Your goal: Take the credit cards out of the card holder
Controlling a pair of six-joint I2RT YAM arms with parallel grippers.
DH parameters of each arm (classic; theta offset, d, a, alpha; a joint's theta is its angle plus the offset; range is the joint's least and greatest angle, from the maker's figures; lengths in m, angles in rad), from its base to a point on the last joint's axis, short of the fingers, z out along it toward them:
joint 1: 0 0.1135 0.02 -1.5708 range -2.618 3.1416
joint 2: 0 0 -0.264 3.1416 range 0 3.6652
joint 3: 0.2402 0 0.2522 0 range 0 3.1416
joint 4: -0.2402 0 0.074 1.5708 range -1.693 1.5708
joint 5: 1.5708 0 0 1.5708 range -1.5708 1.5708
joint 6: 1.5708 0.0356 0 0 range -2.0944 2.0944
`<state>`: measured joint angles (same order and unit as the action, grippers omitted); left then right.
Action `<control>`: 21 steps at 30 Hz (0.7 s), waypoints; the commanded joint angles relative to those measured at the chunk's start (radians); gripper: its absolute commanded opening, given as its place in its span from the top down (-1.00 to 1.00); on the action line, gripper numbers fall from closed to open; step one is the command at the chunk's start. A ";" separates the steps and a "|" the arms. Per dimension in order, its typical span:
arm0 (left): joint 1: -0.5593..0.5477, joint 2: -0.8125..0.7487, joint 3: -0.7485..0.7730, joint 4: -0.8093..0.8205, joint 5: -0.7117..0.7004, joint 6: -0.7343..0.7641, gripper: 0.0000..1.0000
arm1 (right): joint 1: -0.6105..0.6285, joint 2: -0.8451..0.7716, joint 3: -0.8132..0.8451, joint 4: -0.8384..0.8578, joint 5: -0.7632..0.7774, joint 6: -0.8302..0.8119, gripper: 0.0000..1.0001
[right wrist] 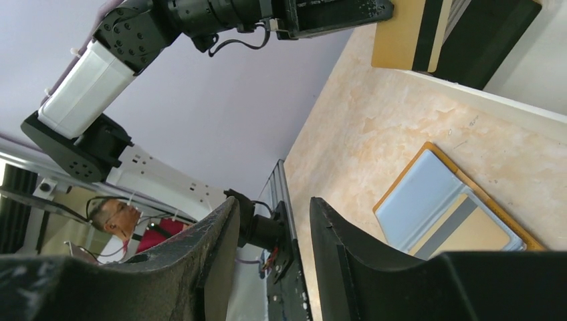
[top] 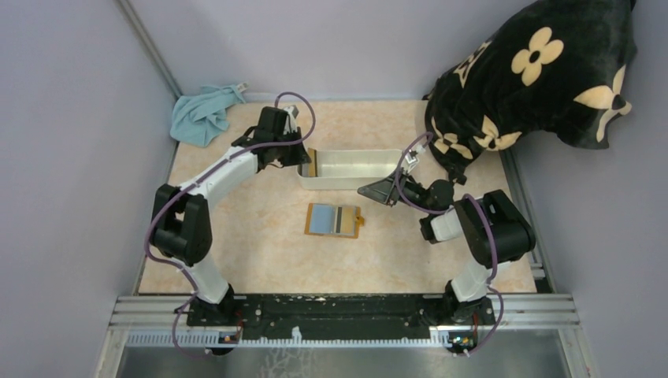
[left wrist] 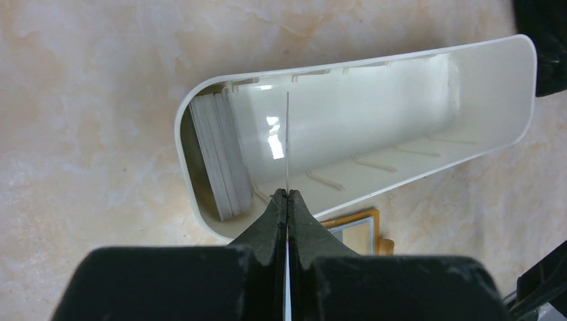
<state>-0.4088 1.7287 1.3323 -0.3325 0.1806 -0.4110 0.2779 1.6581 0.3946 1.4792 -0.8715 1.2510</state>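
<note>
step: tan-gold card (top: pixel 311 163) into white tray (top: pixel 354 183). left gripper (left wrist: pixel 287 194) pinches it over tray's 9 o'clock end; right gripper (right wrist: pixel 273 214) spread, empty. next, likely: release, then blue-grey card (top: pixel 321 219) at card holder (top: pixel 358 224).

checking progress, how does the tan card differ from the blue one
Pose: the tan-gold card stands on edge over the white tray; the blue-grey card lies flat on the card holder. Grip: the left end effector pinches the tan-gold card; nothing touches the blue-grey card. Both are small rectangles.
</note>
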 commanded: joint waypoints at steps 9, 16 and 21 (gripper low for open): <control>-0.001 0.098 0.101 -0.139 -0.054 0.039 1.00 | -0.014 0.106 0.026 0.234 -0.029 0.075 0.13; 0.000 0.175 0.211 -0.219 -0.071 0.048 1.00 | -0.019 0.122 0.027 0.244 -0.034 0.076 0.13; -0.001 0.203 0.228 -0.222 -0.084 0.044 1.00 | -0.022 0.124 0.030 0.245 -0.034 0.074 0.13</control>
<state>-0.4088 1.9045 1.5211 -0.5228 0.1211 -0.3801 0.2691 1.7760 0.3946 1.5173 -0.8963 1.3293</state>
